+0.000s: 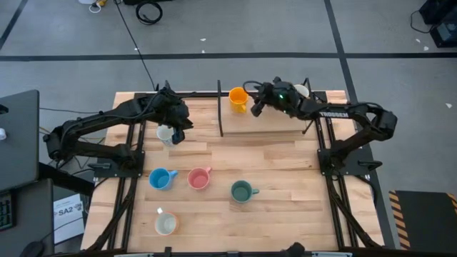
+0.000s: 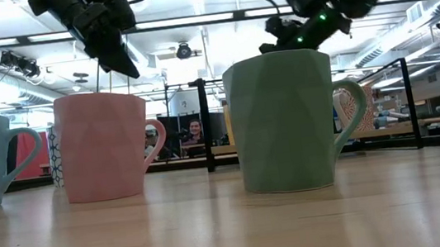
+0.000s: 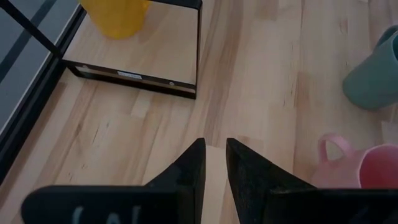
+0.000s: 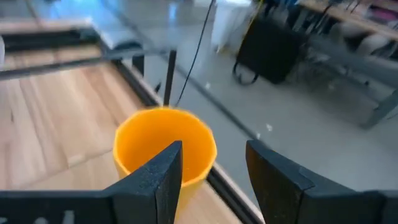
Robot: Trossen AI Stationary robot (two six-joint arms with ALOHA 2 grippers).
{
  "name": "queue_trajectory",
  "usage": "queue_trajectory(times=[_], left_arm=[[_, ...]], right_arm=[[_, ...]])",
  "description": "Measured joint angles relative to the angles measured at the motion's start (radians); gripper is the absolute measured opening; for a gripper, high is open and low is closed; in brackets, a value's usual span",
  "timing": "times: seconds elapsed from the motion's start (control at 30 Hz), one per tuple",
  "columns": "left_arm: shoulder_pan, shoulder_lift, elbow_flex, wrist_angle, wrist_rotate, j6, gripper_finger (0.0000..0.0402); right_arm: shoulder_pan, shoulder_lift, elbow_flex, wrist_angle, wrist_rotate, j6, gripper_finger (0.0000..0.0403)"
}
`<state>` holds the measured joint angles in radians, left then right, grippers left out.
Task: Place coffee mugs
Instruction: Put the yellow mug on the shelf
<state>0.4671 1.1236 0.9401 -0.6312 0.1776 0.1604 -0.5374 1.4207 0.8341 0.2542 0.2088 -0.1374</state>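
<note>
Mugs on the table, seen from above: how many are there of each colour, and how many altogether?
Orange mug: 1
Light blue mug: 1
Pink mug: 1
Teal-green mug: 1
White or cream mugs: 3, one partly hidden behind the right arm
Total: 7 mugs in view

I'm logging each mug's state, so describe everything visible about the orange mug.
The orange mug is a small round cup with a glossy, ceramic-looking orange-yellow wall, standing upright with its mouth open and nothing visible inside. It stands on the raised wooden platform at the table's far edge, beside a black frame post. The right gripper is open close by its rim; no contact is visible.
</note>
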Motion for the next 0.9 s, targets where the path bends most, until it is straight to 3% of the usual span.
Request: queue_trajectory(times=[0.17, 0.27, 0.57, 0.9], left_arm=[[-0.002, 0.001, 0.0, 0.004, 0.001, 0.0, 0.0069], [-0.006, 0.001, 0.0, 0.005, 0.0, 0.001, 0.0069], [-0.026, 0.001, 0.0, 0.006, 0.003, 0.005, 0.0069], [-0.04, 0.001, 0.0, 0.012, -0.001, 0.008, 0.0069]], right_arm=[[-0.007, 0.032, 0.161, -0.325, -0.019, -0.096, 0.0183], [-0.007, 0.072, 0.225, -0.396, -0.017, -0.128, 0.0183], [-0.008, 0.194, 0.26, -0.383, 0.066, -0.179, 0.0183], [-0.008, 0.205, 0.259, -0.318, 0.048, -0.177, 0.0183]])
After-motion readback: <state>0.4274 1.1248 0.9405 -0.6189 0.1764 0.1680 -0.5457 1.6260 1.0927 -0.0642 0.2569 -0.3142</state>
